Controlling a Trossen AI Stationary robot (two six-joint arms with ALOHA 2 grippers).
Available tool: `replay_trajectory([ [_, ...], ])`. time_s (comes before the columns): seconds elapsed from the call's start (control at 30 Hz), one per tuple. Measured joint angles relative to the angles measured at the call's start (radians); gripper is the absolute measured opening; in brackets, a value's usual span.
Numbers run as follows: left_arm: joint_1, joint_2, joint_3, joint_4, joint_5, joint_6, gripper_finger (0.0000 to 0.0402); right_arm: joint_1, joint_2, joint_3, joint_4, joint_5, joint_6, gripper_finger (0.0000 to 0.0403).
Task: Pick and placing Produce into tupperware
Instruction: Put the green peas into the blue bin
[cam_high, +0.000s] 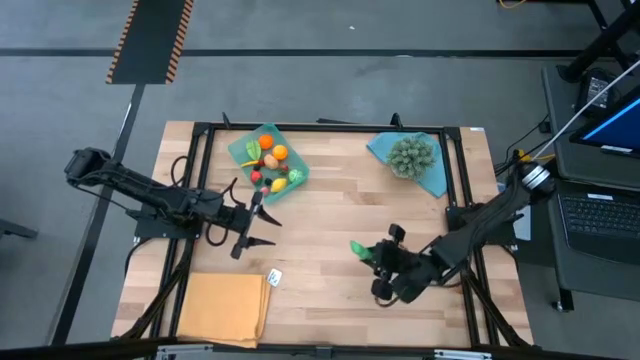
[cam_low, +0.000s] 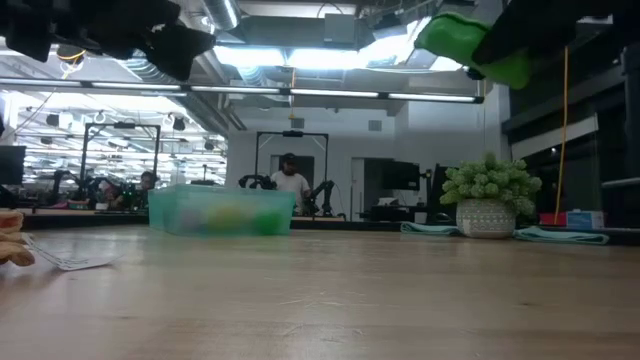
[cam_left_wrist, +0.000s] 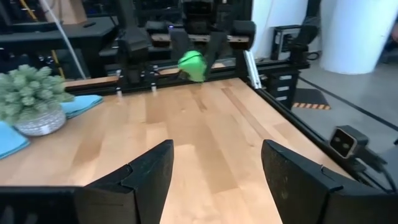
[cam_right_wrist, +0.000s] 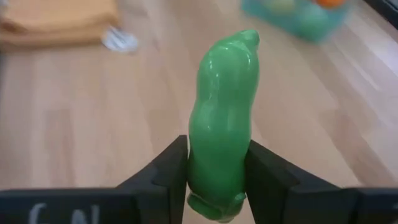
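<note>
Gripping a green pod-shaped piece of produce (cam_right_wrist: 224, 118) between closed fingers, the right gripper (cam_high: 372, 256) hung above the table's near-right area. The tupperware (cam_high: 240, 150) sat near the far edge, left of centre, already holding several pieces. Left gripper (cam_high: 257, 222) waited open mid-table. Best carried high, released low inside the rim.
</note>
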Motion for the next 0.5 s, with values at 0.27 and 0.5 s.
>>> replay_trajectory([
  [0.27,0.062,0.000,0.000,0.033,-0.001,0.001,0.0232,-0.045,-0.155,-0.417,0.824,0.001,-0.381,0.0129],
  [0.5,0.117,0.013,-0.020,0.194,0.001,0.053,0.0237,-0.136,-0.192,-0.639,1.377,-0.165,-0.698,0.0128],
])
